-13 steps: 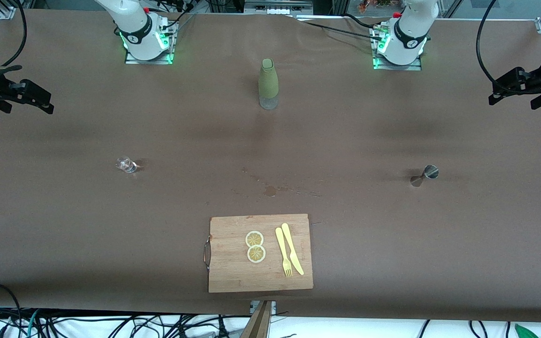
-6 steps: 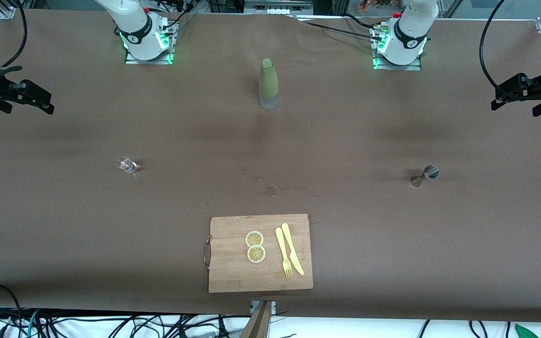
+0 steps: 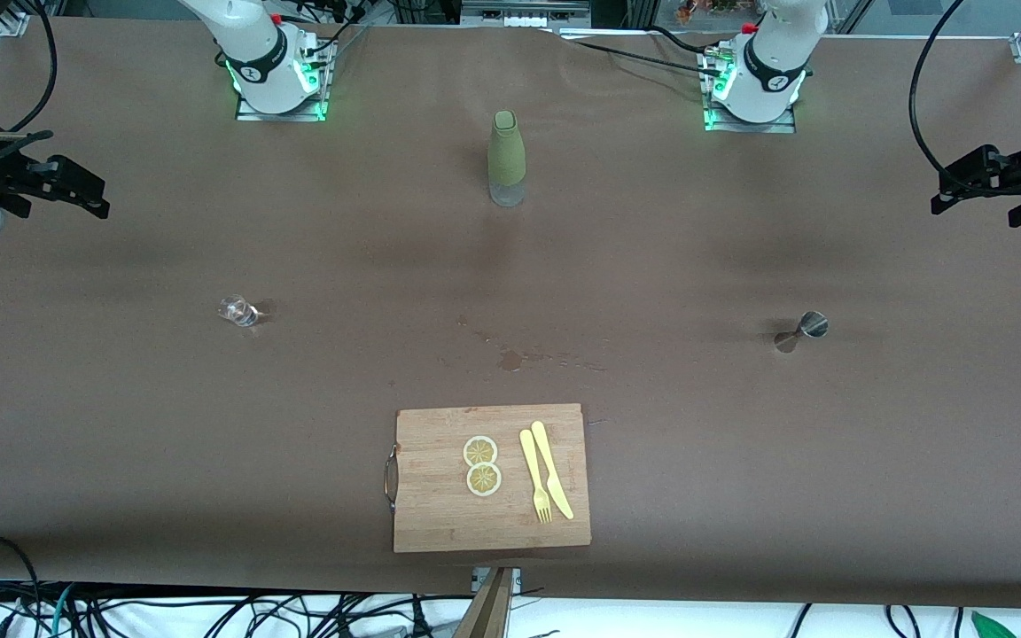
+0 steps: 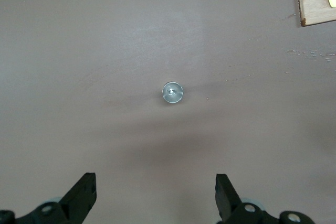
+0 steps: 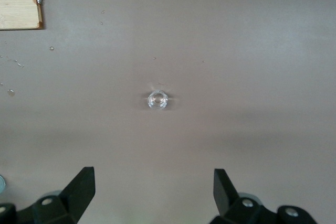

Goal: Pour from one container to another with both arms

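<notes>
Brown tabletop [image 3: 120, 425], pincers wide apart

No readable text

No word, number or brand can be made out — the only marks are a small dark round emblem on each arm's base, the right arm's base [image 3: 255, 69] and the left arm's base [image 3: 775, 81], and neither can be read.

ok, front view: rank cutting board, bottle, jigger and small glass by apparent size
Largest to smallest, as they look in the front view:
1. cutting board
2. bottle
3. jigger and small glass: too alike to rank.

The board lies nearest the camera, which flatters it, but the gap is large anyway.
</notes>
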`<act>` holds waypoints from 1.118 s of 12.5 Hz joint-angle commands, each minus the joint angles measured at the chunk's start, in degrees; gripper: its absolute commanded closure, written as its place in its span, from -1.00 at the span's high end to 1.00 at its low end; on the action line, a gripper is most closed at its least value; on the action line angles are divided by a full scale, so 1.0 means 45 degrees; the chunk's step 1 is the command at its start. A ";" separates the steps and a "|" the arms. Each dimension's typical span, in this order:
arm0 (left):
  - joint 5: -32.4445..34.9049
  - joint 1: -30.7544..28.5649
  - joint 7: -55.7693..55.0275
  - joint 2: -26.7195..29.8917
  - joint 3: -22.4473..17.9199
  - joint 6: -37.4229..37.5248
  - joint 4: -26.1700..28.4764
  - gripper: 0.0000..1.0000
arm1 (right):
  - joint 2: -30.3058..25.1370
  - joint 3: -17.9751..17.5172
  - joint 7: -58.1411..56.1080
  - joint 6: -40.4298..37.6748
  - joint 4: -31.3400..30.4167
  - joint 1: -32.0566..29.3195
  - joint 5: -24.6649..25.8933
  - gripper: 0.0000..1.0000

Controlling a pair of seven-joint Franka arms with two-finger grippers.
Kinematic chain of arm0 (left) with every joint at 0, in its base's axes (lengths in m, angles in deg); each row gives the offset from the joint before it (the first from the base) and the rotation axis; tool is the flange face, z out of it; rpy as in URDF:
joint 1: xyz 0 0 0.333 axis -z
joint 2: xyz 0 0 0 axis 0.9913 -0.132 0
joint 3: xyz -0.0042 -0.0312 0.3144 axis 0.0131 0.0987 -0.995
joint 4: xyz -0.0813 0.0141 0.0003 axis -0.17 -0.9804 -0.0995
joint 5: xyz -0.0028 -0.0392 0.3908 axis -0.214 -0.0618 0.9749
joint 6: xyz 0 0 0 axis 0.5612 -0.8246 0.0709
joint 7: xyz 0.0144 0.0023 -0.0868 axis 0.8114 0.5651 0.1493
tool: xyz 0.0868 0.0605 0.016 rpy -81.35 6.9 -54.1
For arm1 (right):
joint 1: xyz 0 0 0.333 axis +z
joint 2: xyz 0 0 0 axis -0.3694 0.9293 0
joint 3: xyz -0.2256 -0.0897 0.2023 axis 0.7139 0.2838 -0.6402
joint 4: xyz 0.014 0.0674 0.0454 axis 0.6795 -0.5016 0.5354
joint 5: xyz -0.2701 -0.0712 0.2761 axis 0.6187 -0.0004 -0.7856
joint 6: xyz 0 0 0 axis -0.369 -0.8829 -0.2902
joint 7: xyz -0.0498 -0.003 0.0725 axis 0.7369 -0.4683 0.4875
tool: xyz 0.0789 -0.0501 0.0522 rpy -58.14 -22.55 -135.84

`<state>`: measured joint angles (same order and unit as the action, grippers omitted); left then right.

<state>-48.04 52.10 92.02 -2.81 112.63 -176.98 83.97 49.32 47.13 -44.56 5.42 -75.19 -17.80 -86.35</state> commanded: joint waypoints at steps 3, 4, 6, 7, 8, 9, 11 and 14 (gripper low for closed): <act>0.0089 -0.0217 0.0991 0.0057 0.0041 -0.0492 0.0225 1.00 | 0.0719 -0.0029 -0.1819 -0.0311 0.0130 -0.0023 -0.0051 1.00; 0.0089 -0.0217 0.1070 -0.0020 0.0021 -0.0531 0.0225 1.00 | 0.0779 -0.0029 -0.2835 -0.0485 0.0111 -0.0004 0.0008 1.00; -0.0124 -0.0237 0.1614 -0.0118 -0.0095 -0.0765 0.0264 1.00 | 0.0838 0.0029 -0.3972 -0.0546 0.0091 -0.0081 0.0009 1.00; -0.0396 -0.0237 0.2256 -0.0157 -0.0405 -0.0843 0.0303 1.00 | 0.0916 0.0049 -0.4712 -0.0546 0.0091 -0.0101 0.0028 1.00; -0.0825 -0.0237 0.2977 -0.0312 -0.0698 -0.0960 0.0342 1.00 | 0.0994 0.0068 -0.5667 -0.0546 0.0091 -0.0140 0.0009 1.00; -0.1099 -0.0237 0.3874 -0.0449 -0.1011 -0.1174 0.0420 1.00 | 0.1072 0.0088 -0.6624 -0.0565 0.0091 -0.0179 0.0009 1.00; -0.1743 -0.0295 0.6079 -0.0664 -0.1675 -0.1973 0.0887 1.00 | 0.1306 0.0127 -0.8577 -0.0720 0.0091 -0.0510 -0.0030 1.00; -0.2681 -0.1054 0.9262 -0.1385 -0.1893 -0.3107 0.1319 1.00 | 0.1775 0.0282 -1.1080 -0.0624 0.0071 -0.1134 -0.0884 1.00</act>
<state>-56.98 49.54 125.25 -7.59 103.99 -188.42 88.96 56.28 48.09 -88.28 3.01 -75.33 -20.99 -87.21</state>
